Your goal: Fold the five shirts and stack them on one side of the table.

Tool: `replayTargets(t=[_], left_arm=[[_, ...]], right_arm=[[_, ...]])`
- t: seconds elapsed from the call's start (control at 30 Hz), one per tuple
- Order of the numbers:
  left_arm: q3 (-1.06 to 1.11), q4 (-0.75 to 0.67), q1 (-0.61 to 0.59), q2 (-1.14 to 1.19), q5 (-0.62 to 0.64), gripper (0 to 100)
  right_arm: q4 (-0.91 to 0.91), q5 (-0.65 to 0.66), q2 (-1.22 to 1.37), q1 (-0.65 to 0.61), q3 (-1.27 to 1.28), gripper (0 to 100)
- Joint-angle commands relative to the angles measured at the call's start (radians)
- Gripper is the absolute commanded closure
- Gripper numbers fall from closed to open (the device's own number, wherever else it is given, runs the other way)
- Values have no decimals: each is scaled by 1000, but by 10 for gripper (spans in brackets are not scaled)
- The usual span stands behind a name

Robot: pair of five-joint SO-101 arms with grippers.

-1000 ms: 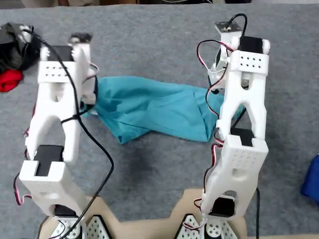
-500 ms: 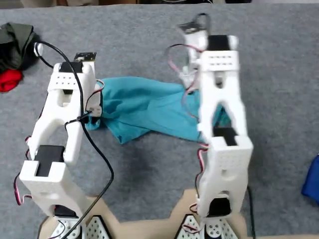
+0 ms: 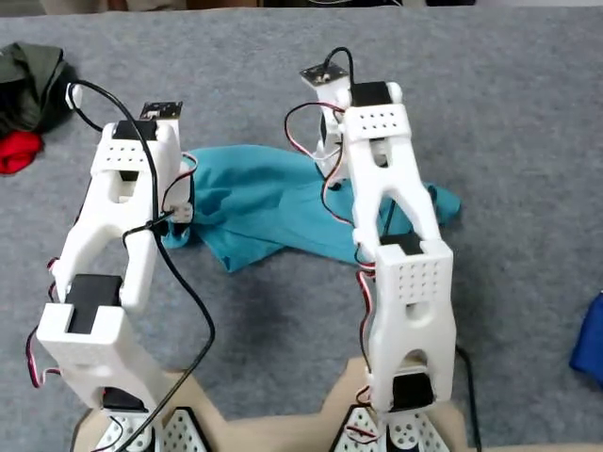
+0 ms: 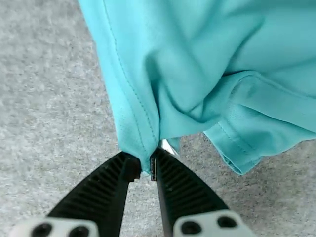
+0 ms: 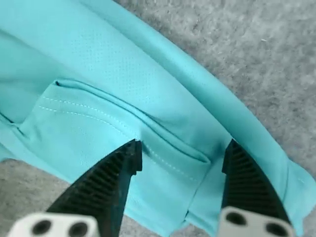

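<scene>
Currently the teal shirt (image 3: 264, 202) is lying crumpled at the centre of the grey table (image 3: 528, 141). The left gripper (image 4: 146, 165) is pinching a bunched hem at the shirt's 9 o'clock end, jaws narrowed onto the fabric. The right gripper (image 5: 182, 150) is hovering over a stitched fold near the shirt's 12 o'clock edge, jaws spread wide, holding nothing. A red garment (image 3: 19, 151) and a dark green garment (image 3: 28, 75) are sitting at the table's 10 o'clock. A blue cloth (image 3: 592, 339) is showing at 4 o'clock.

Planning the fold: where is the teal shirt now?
In the high view the teal shirt lies crumpled in the middle of the table; the left gripper pinches one end and the open right gripper hovers over it.
</scene>
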Motion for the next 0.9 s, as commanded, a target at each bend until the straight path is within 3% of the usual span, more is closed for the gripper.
replayTargets(t=[0.0,0.23,0.57,0.87], left_arm=[[-6,-6,8,-13,2,982],[-8,-3,8,-13,2,982],[-3,0,8,-13,2,982],[-3,2,8,-13,2,982]], right_arm=[[-12,0,-5,-12,-5,764],[-12,0,-7,-10,-5,946],[-5,0,-8,-8,-16,947],[68,3,-4,15,-188,934]])
